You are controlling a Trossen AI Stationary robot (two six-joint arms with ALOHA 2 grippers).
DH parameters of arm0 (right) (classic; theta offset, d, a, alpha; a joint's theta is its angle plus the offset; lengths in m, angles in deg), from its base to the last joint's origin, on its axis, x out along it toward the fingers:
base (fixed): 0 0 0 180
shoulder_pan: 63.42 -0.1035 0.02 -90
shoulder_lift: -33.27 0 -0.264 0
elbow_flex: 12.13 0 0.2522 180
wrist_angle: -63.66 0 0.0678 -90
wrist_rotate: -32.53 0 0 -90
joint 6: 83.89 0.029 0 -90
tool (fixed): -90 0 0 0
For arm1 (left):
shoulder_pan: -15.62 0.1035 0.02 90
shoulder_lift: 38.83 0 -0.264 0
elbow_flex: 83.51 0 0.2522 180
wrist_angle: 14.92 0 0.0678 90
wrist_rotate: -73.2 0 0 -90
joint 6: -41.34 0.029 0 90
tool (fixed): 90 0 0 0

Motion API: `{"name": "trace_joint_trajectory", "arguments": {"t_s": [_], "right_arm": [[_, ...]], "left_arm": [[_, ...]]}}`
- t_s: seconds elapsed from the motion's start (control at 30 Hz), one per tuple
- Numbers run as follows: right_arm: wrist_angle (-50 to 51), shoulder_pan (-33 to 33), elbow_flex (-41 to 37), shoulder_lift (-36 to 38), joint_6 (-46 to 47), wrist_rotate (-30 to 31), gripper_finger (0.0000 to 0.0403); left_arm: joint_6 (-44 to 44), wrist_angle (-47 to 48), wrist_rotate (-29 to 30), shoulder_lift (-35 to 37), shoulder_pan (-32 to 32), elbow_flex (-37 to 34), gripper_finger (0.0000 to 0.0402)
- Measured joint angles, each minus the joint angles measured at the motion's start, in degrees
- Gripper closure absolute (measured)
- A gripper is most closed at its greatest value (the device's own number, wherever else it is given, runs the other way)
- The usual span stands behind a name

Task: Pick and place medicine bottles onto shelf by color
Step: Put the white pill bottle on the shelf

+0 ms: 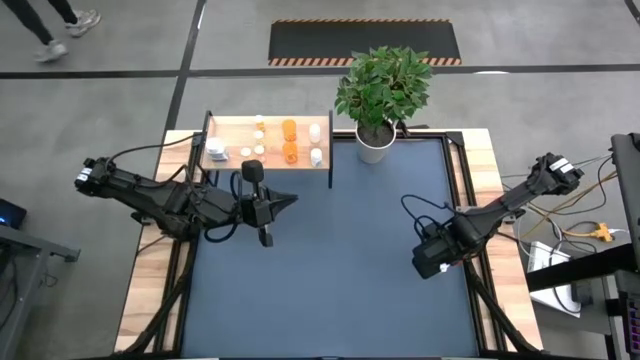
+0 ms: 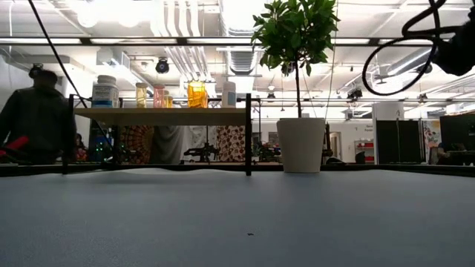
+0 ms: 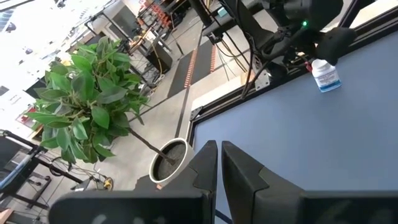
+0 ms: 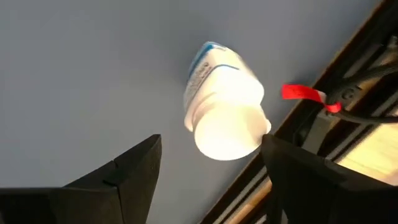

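My right gripper [image 1: 428,262] sat low on the right side of the high view, over the dark blue tabletop [image 1: 340,260] near its right edge. Its two fingers were spread wide, one at the lower left and one at the lower right of my right wrist picture, and between them, a little beyond the tips, stood a white medicine bottle [image 4: 222,118] with a blue-printed label, seen from its cap end. I was not touching it. In my left wrist picture the same white bottle [image 3: 325,74] showed at the upper right, just beside my right arm's dark body.

My left gripper [image 1: 283,201] hovered left of centre in the high view, just below the wooden shelf [image 1: 232,130], with its fingers [image 3: 239,171] pressed nearly together and nothing between them.

On the shelf, at the upper left of centre in the high view, stood the other bottles: a white one [image 1: 216,150] at its left end, two orange ones [image 1: 289,128] in the middle, and more white ones [image 1: 314,132] towards its right end. Just right of the shelf stood the potted plant [image 1: 383,85] in its white pot [image 2: 300,145]
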Motion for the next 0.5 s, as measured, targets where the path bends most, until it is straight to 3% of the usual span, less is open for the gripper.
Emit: {"name": "trace_joint_trajectory", "arguments": {"t_s": [0.5], "right_arm": [[-4.39, -0.06, -2.78, -0.26, -1.97, 2.92, 0.0155]], "left_arm": [[-0.21, 0.04, 0.11, 0.01, 0.00, 0.00, 0.0396]]}}
